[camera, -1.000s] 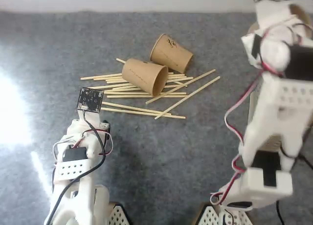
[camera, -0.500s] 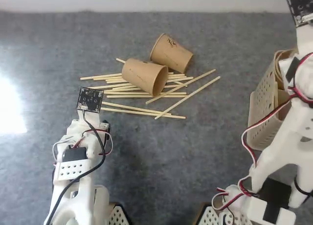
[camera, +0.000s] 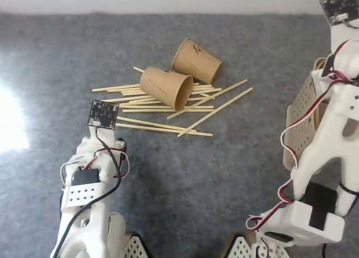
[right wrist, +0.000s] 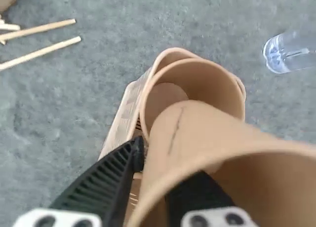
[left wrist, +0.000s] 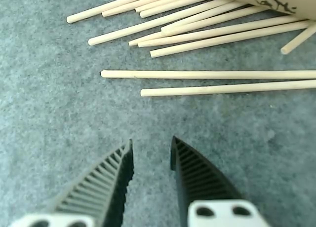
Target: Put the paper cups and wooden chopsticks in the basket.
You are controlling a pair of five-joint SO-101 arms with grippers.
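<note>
Swinging off to the right since a second ago, the right arm (camera: pixel 331 123) has uncovered the basket (camera: pixel 303 112) at the right edge of the surface (camera: pixel 185 179). The right claw (right wrist: pixel 160 163) pinches the wall of a held cup (right wrist: pixel 217 153) above a nested cup (right wrist: pixel 197 84) in the basket. The left claw (left wrist: pixel 150 153), slightly parted and empty, hovers near the chopsticks (left wrist: pixel 207 75). A loose cup (camera: pixel 166 87) lies across them and a farther cup (camera: pixel 196 60) lies beside it. Their dark scribbled marks are unreadable.

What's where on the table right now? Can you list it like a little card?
Loose cups: two, on their sides over the chopsticks
Left gripper: open, empty, near the chopsticks
Right gripper: shut on a paper cup over the basket
In basket: another cup
</note>
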